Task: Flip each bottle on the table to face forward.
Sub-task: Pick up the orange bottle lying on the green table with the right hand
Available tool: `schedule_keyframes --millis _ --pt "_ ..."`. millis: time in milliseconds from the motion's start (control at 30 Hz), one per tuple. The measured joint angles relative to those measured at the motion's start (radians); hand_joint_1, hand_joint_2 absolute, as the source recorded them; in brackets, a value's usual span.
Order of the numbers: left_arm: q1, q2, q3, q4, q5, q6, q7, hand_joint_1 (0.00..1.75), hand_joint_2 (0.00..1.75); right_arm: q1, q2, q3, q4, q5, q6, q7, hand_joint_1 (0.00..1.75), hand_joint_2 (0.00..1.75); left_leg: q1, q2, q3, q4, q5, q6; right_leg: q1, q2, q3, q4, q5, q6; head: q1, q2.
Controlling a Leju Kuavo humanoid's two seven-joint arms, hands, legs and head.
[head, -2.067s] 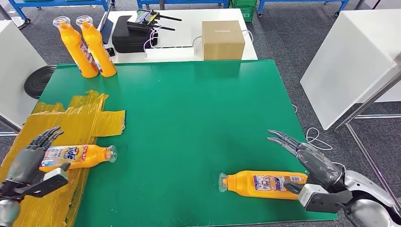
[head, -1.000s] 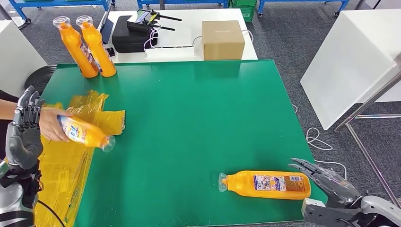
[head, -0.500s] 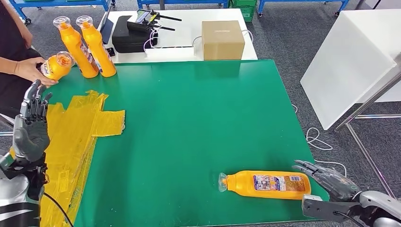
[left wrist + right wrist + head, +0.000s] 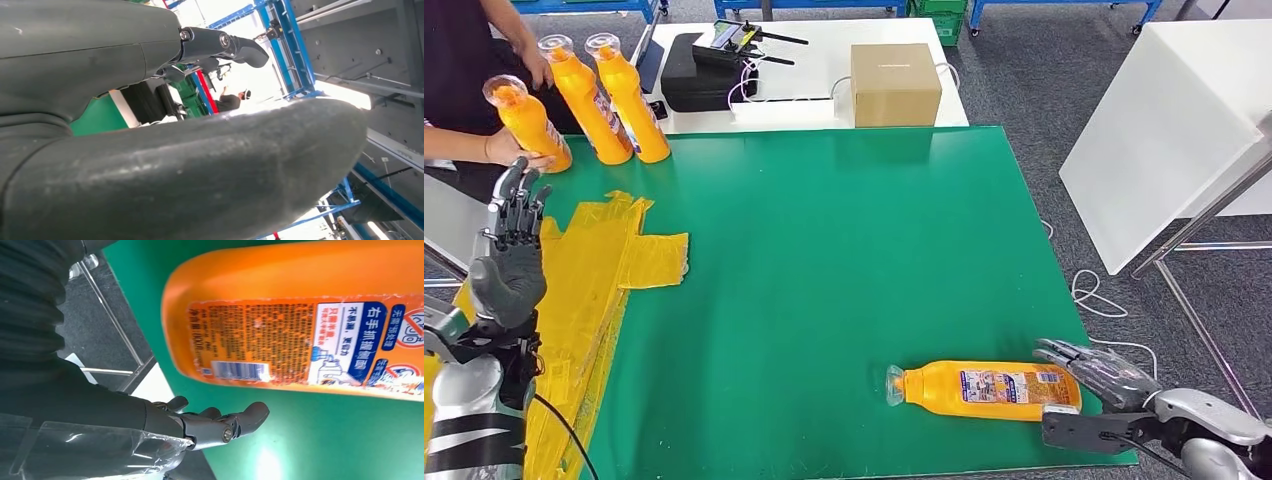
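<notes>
At the far left, a person's hand (image 4: 502,148) holds 1 orange bottle (image 4: 527,124) upright at the back-left corner of the green table (image 4: 824,260). Just beside it stand 2 more orange bottles (image 4: 609,98), upright and touching each other, clear caps on top, labels turned partly sideways. My left hand (image 4: 510,262) is raised in front of those, fingers (image 4: 519,207) pointing up and spread, holding nothing. In my left wrist view the thumb crowds the lens, so I judge the spread of the hand from the head view alone. Under that hand, yellow plastic sheeting (image 4: 594,275) lies crumpled over the table's left edge.

Behind the table, on a white surface, sit a black case (image 4: 696,72) and a cardboard box (image 4: 895,83).

Toward the front right, a 4th bottle (image 4: 984,389) lies on its side on the green, clear cap pointing left, its base toward my right hand. Its upward face shows the back label: fine print, a barcode and blue-and-white panels. My right hand (image 4: 1106,379) is just beside the bottle's base, fingers loosely apart and empty; I cannot tell whether they touch it.
</notes>
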Motion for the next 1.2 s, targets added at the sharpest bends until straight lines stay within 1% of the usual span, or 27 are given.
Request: schedule_keyframes --millis 233,600,833,867,967,1000,1200 --pt "-0.009 -0.005 -0.009 0.012 0.000 0.000 0.000 0.00 0.00 -0.031 0.016 0.038 0.033 0.002 0.001 -0.004 0.00 1.75 0.000 0.000 -0.001 0.000 0.000 0.000 0.000 0.000 0.000 0.000 0.000 0.000 0.000 0.000" --pt "-0.010 -0.008 -0.010 0.016 0.001 0.000 0.000 0.00 0.00 -0.044 0.024 0.053 0.053 0.009 0.001 -0.006 0.00 1.75 0.000 0.000 -0.001 0.000 0.000 0.000 0.000 0.000 0.000 0.000 0.000 0.000 0.000 0.000" --pt "-0.023 -0.015 -0.018 0.021 0.003 0.001 0.001 0.00 0.00 -0.112 0.064 0.121 0.110 0.047 -0.001 -0.011 0.00 1.75 0.000 0.000 0.000 0.000 0.000 0.000 0.000 0.000 0.000 0.000 0.000 0.000 0.000 0.000" --pt "-0.026 -0.016 -0.020 0.023 0.003 0.001 0.003 0.00 0.00 -0.122 0.071 0.134 0.121 0.050 -0.001 -0.011 0.32 1.75 0.000 0.000 0.000 0.000 0.000 0.000 0.000 0.000 0.000 0.000 0.000 0.000 0.000 0.000" --pt "-0.040 -0.019 -0.033 0.033 0.004 0.004 0.008 0.00 0.00 -0.155 0.089 0.179 0.155 0.057 -0.002 -0.013 1.63 1.75 0.000 0.000 0.000 0.000 0.000 0.000 0.000 0.000 0.000 0.000 0.000 0.000 0.000 0.000" --pt "-0.046 -0.020 -0.037 0.036 0.005 0.006 0.010 0.00 0.00 -0.166 0.093 0.195 0.165 0.058 -0.002 -0.014 1.75 1.75 0.000 0.000 0.000 0.000 0.000 0.000 0.000 0.000 0.000 0.000 0.000 0.000 0.000 0.000" --pt "-0.077 -0.024 -0.061 0.056 0.008 0.015 0.016 0.00 0.00 -0.209 0.097 0.265 0.207 0.057 -0.002 -0.014 1.75 1.75 0.000 0.003 0.003 0.000 0.000 0.000 0.000 0.002 0.002 0.000 0.000 0.000 0.000 0.000"
